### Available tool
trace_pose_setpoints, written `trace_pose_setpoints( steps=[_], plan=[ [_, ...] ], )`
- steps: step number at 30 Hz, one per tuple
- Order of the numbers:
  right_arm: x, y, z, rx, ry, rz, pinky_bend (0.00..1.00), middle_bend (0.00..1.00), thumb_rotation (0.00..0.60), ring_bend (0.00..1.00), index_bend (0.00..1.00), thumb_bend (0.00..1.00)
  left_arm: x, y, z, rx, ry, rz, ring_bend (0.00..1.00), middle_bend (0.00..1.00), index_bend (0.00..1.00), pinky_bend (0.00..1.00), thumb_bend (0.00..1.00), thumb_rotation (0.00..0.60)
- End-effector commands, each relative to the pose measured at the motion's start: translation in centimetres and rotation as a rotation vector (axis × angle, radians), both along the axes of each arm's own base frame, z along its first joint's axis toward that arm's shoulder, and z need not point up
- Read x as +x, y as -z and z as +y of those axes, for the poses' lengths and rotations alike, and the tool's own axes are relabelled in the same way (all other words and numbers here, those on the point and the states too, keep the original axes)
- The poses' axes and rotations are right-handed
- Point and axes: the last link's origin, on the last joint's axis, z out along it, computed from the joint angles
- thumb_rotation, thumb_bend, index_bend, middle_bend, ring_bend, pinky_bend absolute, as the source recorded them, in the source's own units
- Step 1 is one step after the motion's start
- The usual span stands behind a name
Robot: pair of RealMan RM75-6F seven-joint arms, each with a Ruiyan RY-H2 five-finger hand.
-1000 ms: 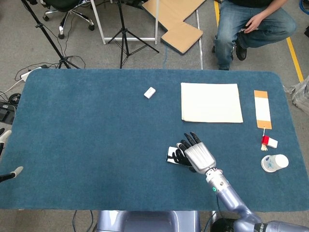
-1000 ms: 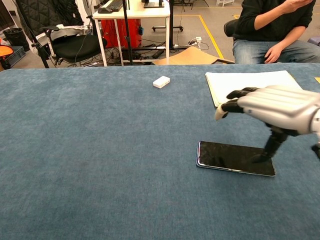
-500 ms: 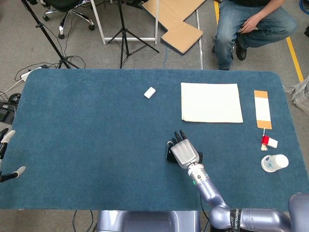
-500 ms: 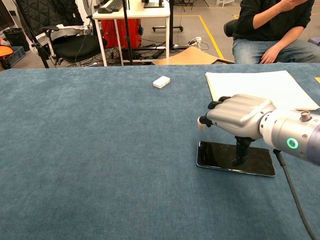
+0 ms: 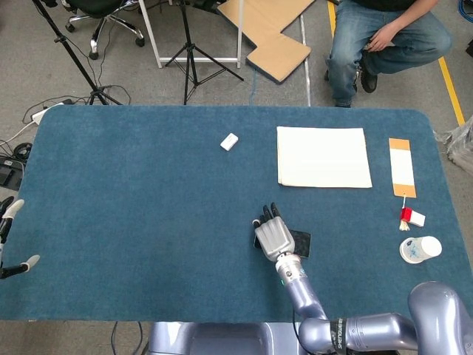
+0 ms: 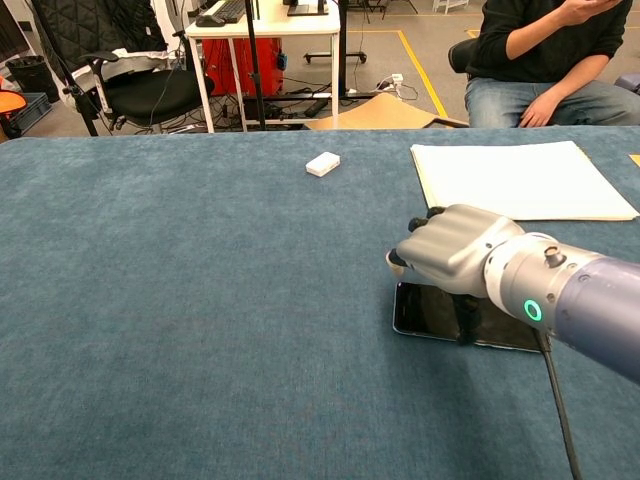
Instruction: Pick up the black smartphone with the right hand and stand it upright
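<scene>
The black smartphone (image 5: 300, 242) (image 6: 427, 311) lies flat on the blue table, screen up, right of centre near the front. My right hand (image 5: 273, 237) (image 6: 456, 250) hovers palm-down over its left half, fingers spread forward past the phone's left edge. One digit reaches down and touches the screen (image 6: 466, 322). Nothing is held in that hand. The hand hides most of the phone in the head view. My left hand (image 5: 10, 238) shows only as fingertips at the far left edge, apart and holding nothing.
A white paper sheet (image 5: 323, 156) (image 6: 520, 178) lies behind the phone at right. A small white box (image 5: 229, 141) (image 6: 322, 164) sits mid-table at the back. An orange strip (image 5: 402, 167), a red-white item (image 5: 411, 217) and a paper cup (image 5: 421, 249) line the right side.
My right hand has slid left along the phone, from its right end to over its left half. The phone has stayed flat in place.
</scene>
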Motion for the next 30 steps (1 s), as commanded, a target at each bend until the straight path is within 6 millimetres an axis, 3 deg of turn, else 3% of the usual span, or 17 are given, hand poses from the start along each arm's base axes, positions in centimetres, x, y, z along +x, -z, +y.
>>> trace_pose_setpoints(
  steps=[1, 18, 22, 26, 30],
  plan=[
    [-0.2, 0.5, 0.1, -0.004, 0.004, 0.01, 0.01, 0.22, 0.6, 0.0, 0.23, 0.0, 0.0, -0.1, 0.0, 0.002, 0.001, -0.003, 0.0, 0.0, 0.0, 0.0, 0.0, 0.6],
    [-0.9, 2.0, 0.1, -0.013, 0.015, 0.028, 0.02, 0.25, 0.6, 0.0, 0.25, 0.0, -0.1, -0.2, 0.1, -0.007, -0.005, -0.009, 0.0, 0.0, 0.0, 0.0, 0.0, 0.6],
    [-1.0, 2.1, -0.1, -0.021, 0.012, 0.02, 0.03, 0.31, 0.6, 0.0, 0.31, 0.0, -0.1, -0.1, 0.1, -0.01, -0.006, -0.007, 0.0, 0.0, 0.0, 0.0, 0.0, 0.6],
    [-1.1, 2.1, -0.3, -0.031, -0.004, 0.009, 0.05, 0.44, 0.6, 0.08, 0.43, 0.0, 0.0, -0.1, 0.1, -0.011, -0.005, -0.008, 0.0, 0.0, 0.0, 0.0, 0.0, 0.6],
    [-1.2, 1.9, -0.3, -0.046, -0.039, -0.034, 0.05, 0.51, 0.6, 0.13, 0.49, 0.03, 0.0, -0.1, 0.1, -0.008, -0.003, -0.008, 0.0, 0.0, 0.0, 0.0, 0.0, 0.6]
  ],
)
